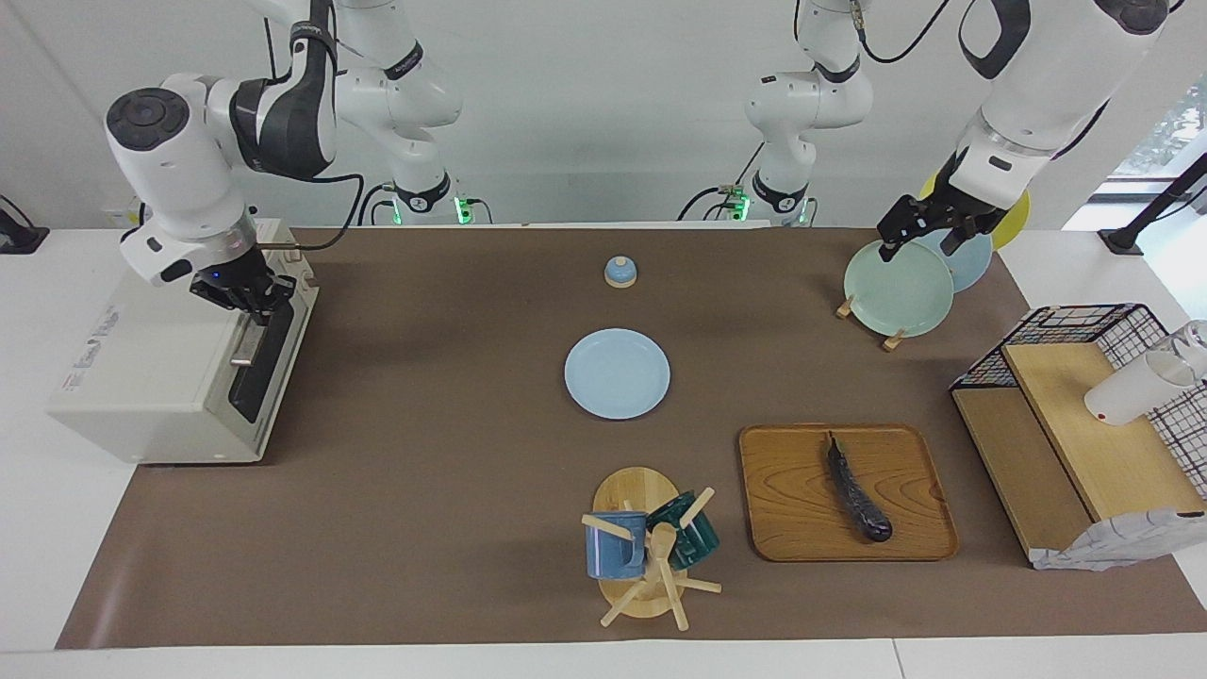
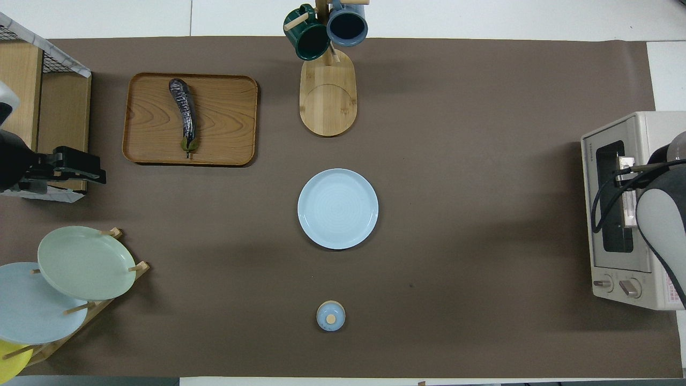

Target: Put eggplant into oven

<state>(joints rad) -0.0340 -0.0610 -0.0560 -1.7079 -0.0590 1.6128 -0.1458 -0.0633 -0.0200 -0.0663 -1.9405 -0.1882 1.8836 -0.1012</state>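
Eggplant first: long, thin, dark purple-black, slightly curved and glossy, with a small greenish stem at the end nearer the robots. It lies loose on a wooden tray toward the left arm's end of the table. The oven, off-white and boxy, sits at the right arm's end, its dark glass door seemingly shut. The right gripper is down at the oven's metal bar handle, probably closed around it, though I cannot tell. The left gripper hangs over a rack of plates, its jaws wide open. A brown mat covers the white table, against a pale wall.
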